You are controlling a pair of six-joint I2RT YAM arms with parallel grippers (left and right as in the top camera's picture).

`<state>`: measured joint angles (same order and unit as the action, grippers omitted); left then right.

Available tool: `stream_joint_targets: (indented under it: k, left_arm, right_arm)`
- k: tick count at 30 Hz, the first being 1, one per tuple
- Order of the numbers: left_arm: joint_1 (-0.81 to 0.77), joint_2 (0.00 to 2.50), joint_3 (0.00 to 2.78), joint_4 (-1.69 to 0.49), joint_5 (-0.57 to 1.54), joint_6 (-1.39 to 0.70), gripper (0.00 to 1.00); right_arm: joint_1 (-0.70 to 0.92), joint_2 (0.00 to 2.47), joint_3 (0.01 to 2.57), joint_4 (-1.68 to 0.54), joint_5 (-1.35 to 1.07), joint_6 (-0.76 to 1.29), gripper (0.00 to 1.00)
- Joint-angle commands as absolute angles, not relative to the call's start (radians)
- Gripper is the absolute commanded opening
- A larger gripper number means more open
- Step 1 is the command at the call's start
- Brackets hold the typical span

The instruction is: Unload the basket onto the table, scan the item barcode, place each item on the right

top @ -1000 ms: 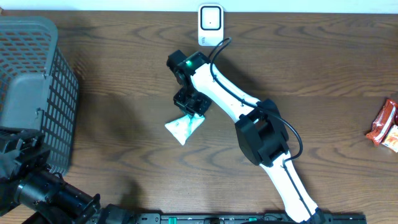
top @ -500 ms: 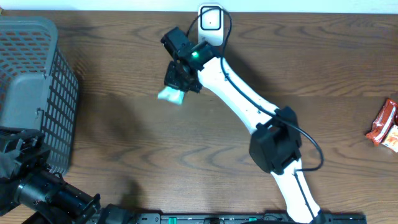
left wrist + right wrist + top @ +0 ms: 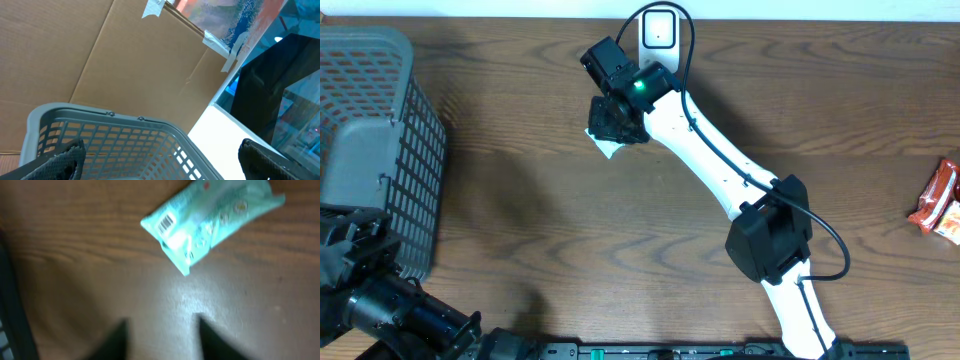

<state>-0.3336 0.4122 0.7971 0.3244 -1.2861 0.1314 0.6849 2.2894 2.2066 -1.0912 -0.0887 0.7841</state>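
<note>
1. Packet lies loose on the desk, upper centre overhead, near the scanner. Right jaws are apart and empty; left jaws are wide apart.
2. Barcode faces up, so the scanner may miss it.

The right arm has white links and black joints. A green light glows on it; a black cable runs alongside.
</note>
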Motion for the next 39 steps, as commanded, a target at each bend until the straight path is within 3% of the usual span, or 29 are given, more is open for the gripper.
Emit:
stream_joint_targets:
  k: [1,10,15,20,24,31,39]
  left_arm:
    - [-0.329,0.405,0.804,0.329,-1.296,0.137,0.98]
    - [-0.329,0.405,0.804,0.329,-1.296,0.137,0.98]
    - [-0.329,0.405,0.804,0.329,-1.296,0.137,0.98]
    - [-0.329,0.405,0.804,0.329,-1.296,0.137,0.98]
    - [-0.329,0.405,0.804,0.329,-1.296,0.137,0.98]
    - [-0.329,0.405,0.804,0.329,-1.296,0.137,0.98]
    - [-0.329,0.405,0.804,0.329,-1.296,0.137,0.98]
  right_arm:
    - [0.662,2.277,2.202,-1.026,-0.053,0.784,0.70]
    - [0.620,2.383,2.202,-0.820,-0.050,0.842,0.66]
    - [0.622,2.452,2.207,-0.740,-0.050,0.903,0.75]
    - [0.621,2.503,2.207,-0.596,-0.046,0.913,0.74]
    - [0.621,2.518,2.207,-0.502,0.030,0.932,0.67]
    - [0.625,2.561,2.206,-0.472,0.027,0.984,0.44]
    - [0.625,2.589,2.206,-0.554,0.043,0.982,0.42]
